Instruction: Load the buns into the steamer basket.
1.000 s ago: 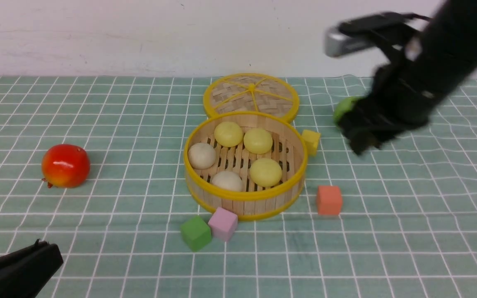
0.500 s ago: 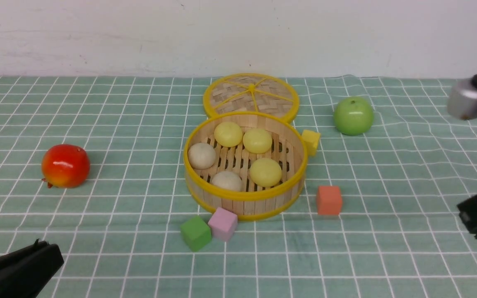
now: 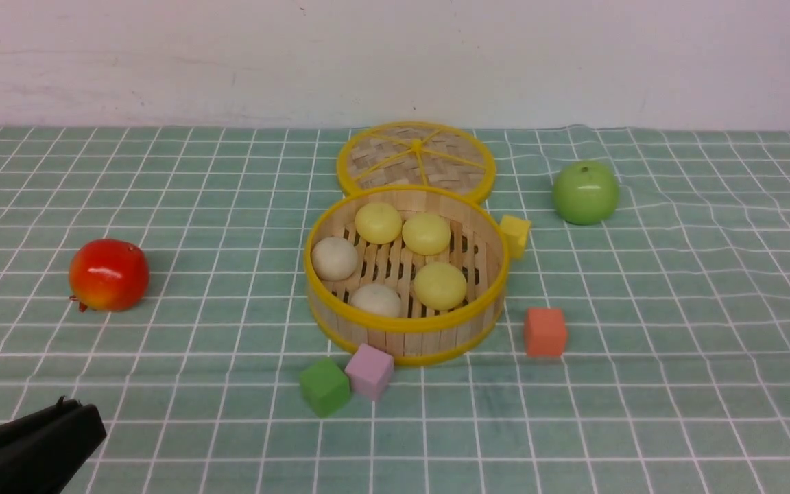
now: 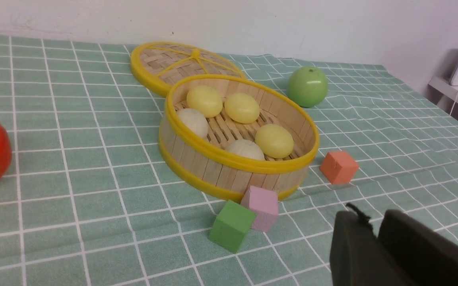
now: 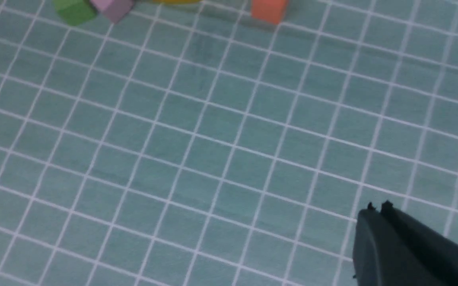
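The steamer basket (image 3: 436, 334) stands mid-table and also shows in the left wrist view (image 4: 213, 169). Several buns lie inside it: three pale yellow ones (image 3: 378, 221), (image 3: 426, 233), (image 3: 440, 285) and two off-white ones (image 3: 334, 258), (image 3: 376, 299). My left gripper (image 3: 76, 412) is part open and empty at the near left corner, well short of the basket; it shows in the left wrist view (image 4: 366, 216). My right gripper (image 5: 378, 206) is shut and empty over bare cloth; it is out of the front view.
The woven lid (image 3: 415, 159) lies just behind the basket. A green apple (image 3: 585, 193) is at the far right, a red fruit (image 3: 108, 274) at the left. Yellow (image 3: 515, 234), orange (image 3: 544, 331), pink (image 3: 369, 371) and green (image 3: 324, 386) cubes ring the basket.
My right arm has pulled back to the right and left the front view, uncovering the green apple. The buns, the basket and my left gripper have not moved.
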